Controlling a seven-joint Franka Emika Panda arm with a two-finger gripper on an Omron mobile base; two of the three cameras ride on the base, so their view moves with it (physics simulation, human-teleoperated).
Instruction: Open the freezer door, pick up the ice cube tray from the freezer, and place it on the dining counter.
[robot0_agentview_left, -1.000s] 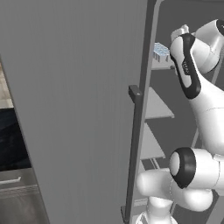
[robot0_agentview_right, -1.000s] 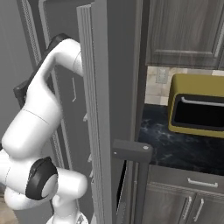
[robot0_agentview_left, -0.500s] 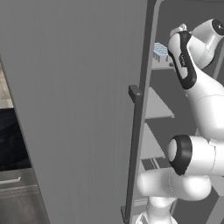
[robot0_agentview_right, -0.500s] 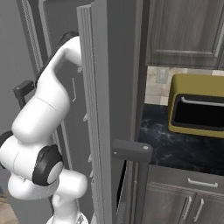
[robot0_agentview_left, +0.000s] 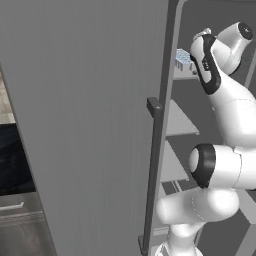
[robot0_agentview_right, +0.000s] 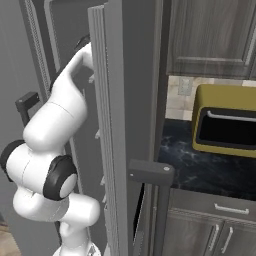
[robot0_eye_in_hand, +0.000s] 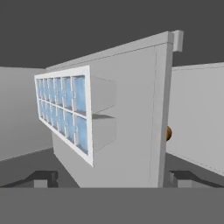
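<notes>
The hand (robot0_eye_in_hand: 111, 179) stands wide open and grips nothing: in the hand view its two dark fingertips (robot0_eye_in_hand: 41, 178) sit far apart at the bottom edge, with free space between them. Straight ahead of it lies the ice cube tray (robot0_eye_in_hand: 65, 111), a white-rimmed grid in two rows of little pale blue cells. The view is rolled, so the tray appears stood on its side against the light grey shelf (robot0_eye_in_hand: 131, 118) that carries it; the fingers are short of the tray and do not touch it. Something small and orange-brown (robot0_eye_in_hand: 168, 133) peeps out past the shelf's edge, too little of it showing to name.

In the left base view the white arm reaches up into the freezer (robot0_agentview_left: 210, 30), its wrist at the upper shelf level, and the tray (robot0_agentview_left: 184, 60) rests there on the top shelf, just beside the wrist. The dark interior holds more light grey shelves below. The freezer door (robot0_agentview_left: 90, 120) stands swung open, a tall brushed-grey panel with a long dark bar handle (robot0_agentview_left: 154, 170) along its edge.

In the right base view the door (robot0_agentview_right: 125, 125) is seen edge-on with the arm behind it. To the right, a yellow microwave (robot0_agentview_right: 225, 125) sits on a black veined countertop (robot0_agentview_right: 200, 170) above grey cabinets (robot0_agentview_right: 210, 230).
</notes>
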